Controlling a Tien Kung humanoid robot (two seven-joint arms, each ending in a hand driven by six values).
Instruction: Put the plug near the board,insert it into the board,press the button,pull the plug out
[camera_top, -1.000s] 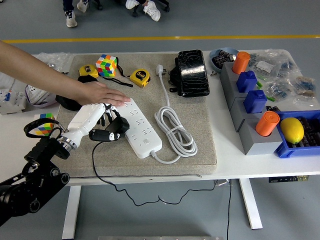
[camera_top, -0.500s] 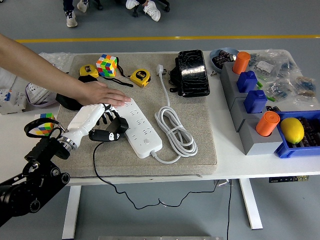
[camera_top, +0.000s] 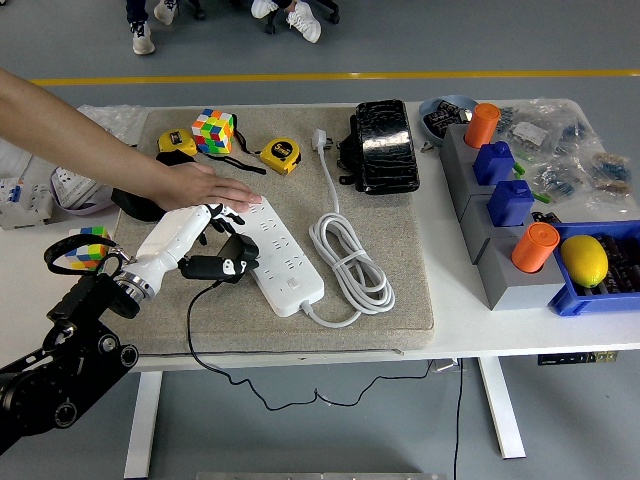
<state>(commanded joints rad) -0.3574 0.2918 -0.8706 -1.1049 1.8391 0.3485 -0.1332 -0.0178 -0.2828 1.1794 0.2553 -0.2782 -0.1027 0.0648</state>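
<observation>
Left hand (camera_top: 200, 240) clamped on the black plug (camera_top: 232, 262), held at the white board (camera_top: 283, 262)'s left edge; a person's hand (camera_top: 212, 188) presses the board's far end.

Open mat (camera_top: 400, 300) right of the coiled white cord (camera_top: 350, 262), clear up to the grey block row (camera_top: 490, 215). Bare strip of mat in front of the power strip (camera_top: 280, 255), crossed only by a thin black cable (camera_top: 200, 345). Far end of the power strip blocked by a person's hand (camera_top: 205, 188) pressing flat. Left flank crowded by the robot's left hand (camera_top: 185, 238) with the black plug (camera_top: 228, 262). Back edge cluttered: Rubik's cube (camera_top: 213, 130), 2 tape measures (camera_top: 280, 155), black case (camera_top: 385, 145).
</observation>
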